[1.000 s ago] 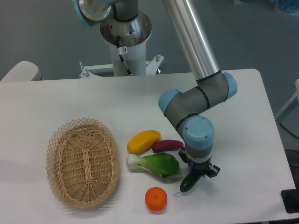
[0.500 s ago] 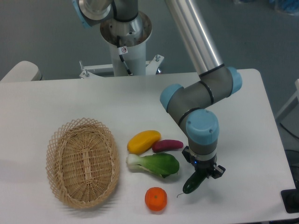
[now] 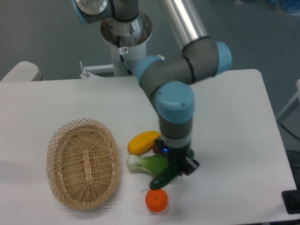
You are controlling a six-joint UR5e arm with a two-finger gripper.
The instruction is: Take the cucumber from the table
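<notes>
Gripper (image 3: 176, 167) clamps cucumber (image 3: 163, 178) near its middle, just above orange (image 3: 156, 200); glossy, stiff, likely slippery: you grip mid-length.

a white table (image 3: 70, 101) with rounded corners carries everything. on its left part sits an oval wicker basket (image 3: 83, 161). to the right of the basket lie a yellow mango (image 3: 143, 141) and, just below it, a bok choy (image 3: 145, 163). an orange (image 3: 156, 200) rests near the front edge, just below the bok choy.
</notes>
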